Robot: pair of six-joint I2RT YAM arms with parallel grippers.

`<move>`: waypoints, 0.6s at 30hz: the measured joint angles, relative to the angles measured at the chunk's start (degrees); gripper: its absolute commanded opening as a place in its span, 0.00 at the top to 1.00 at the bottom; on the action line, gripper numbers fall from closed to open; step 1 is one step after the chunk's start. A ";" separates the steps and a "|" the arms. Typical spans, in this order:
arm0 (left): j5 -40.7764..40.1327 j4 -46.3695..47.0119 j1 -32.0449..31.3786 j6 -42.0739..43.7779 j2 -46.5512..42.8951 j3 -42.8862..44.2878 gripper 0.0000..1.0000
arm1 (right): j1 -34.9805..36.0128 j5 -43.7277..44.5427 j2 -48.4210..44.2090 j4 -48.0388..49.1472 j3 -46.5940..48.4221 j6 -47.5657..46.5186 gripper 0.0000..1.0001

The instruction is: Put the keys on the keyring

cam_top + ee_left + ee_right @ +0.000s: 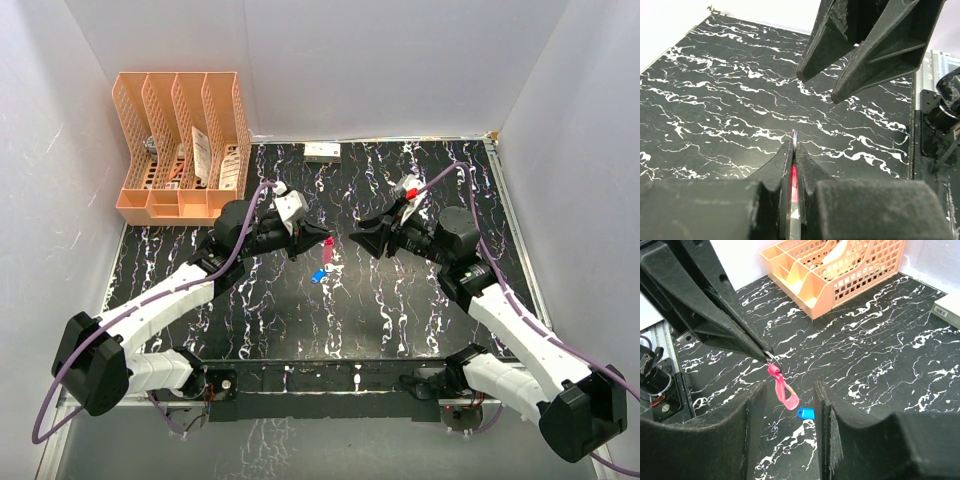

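My left gripper (313, 241) is shut on the keyring (326, 243), held above the black marbled table. In the left wrist view the thin metal ring (795, 134) pokes out past the pinched fingertips, with red strap (794, 176) glowing between the pads. From the right wrist the ring (771, 360) hangs at the left gripper's tip (761, 350), the red-pink strap (785, 392) dangling below. A blue-headed key lies on the table under it. My right gripper (357, 240) (789, 386) is open, facing the strap, a short gap away.
An orange file organizer (185, 140) (840, 270) stands at the back left. A small white box (322, 150) (947, 310) lies against the back wall. White walls close in the table on three sides.
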 measured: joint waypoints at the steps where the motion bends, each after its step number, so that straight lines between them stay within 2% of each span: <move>1: 0.66 -0.28 0.31 -0.28 0.00 0.09 1.00 | 0.00 -0.50 0.00 0.11 -0.13 -0.28 0.60; 18: 7.69 -1.75 0.79 -2.73 1.95 2.32 1.00 | 0.00 -8.55 6.10 3.02 -0.79 -0.83 0.60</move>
